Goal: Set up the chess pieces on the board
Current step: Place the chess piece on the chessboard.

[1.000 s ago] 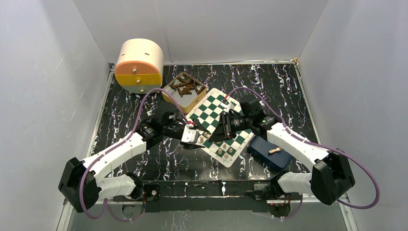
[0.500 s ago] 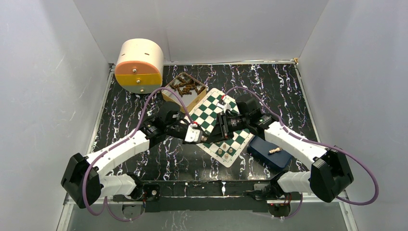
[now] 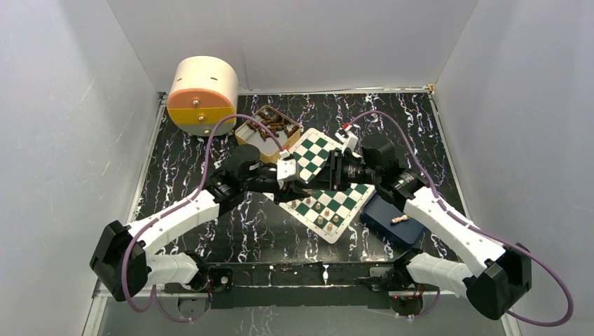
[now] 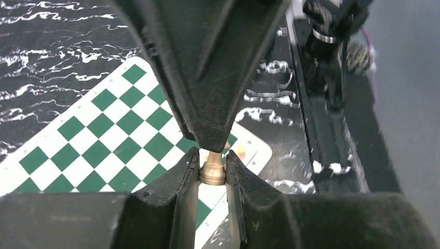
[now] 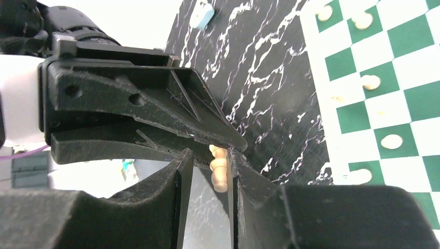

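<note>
Left jaws were clamped on 1 piece (image 4: pixel 212 172), held in the air over the board (image 4: pixel 104 140). Right jaws stood slightly parted around the same piece, with a gap showing on 1 side.

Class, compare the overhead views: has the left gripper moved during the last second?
Yes. The left gripper has moved away from the arm bases, ending nearer the tin of dark pieces at the far side.
</note>
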Robot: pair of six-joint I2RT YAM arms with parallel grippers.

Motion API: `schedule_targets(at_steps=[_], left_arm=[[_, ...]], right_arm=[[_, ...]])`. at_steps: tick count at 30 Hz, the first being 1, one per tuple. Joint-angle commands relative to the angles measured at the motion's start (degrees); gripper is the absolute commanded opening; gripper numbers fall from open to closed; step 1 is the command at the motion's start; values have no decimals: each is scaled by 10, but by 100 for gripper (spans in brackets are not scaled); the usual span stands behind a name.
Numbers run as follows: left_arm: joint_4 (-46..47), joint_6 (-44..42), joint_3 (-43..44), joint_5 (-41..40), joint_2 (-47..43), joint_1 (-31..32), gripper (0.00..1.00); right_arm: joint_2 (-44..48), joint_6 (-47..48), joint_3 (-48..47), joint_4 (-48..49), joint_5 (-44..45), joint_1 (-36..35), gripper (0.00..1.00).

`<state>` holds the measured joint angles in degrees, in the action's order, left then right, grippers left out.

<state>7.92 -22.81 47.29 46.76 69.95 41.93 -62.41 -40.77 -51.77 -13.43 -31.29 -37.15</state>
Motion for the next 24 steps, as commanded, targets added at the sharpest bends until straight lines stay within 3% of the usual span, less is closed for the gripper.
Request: schedule_targets(at_steps=[1, 7, 16, 19, 20, 24], left_arm=[[200, 253, -28, -57, -12, 3, 4], [278, 365, -45, -82, -2, 3, 0], [284, 397, -42, -118, -2, 3, 2], [287, 403, -44, -123, 1, 3, 2], [287, 403, -45, -124, 2, 3, 5], [274, 392, -55, -143, -10, 3, 29]], right_arm=[[47, 4, -2, 46, 75, 2, 41], [74, 14, 18, 79, 93, 2, 39], [65, 24, 11, 77, 96, 2, 30], [65, 26, 12, 75, 95, 2, 22], [65, 27, 10, 72, 96, 2, 20], [64, 31, 4, 55, 110, 2, 19]])
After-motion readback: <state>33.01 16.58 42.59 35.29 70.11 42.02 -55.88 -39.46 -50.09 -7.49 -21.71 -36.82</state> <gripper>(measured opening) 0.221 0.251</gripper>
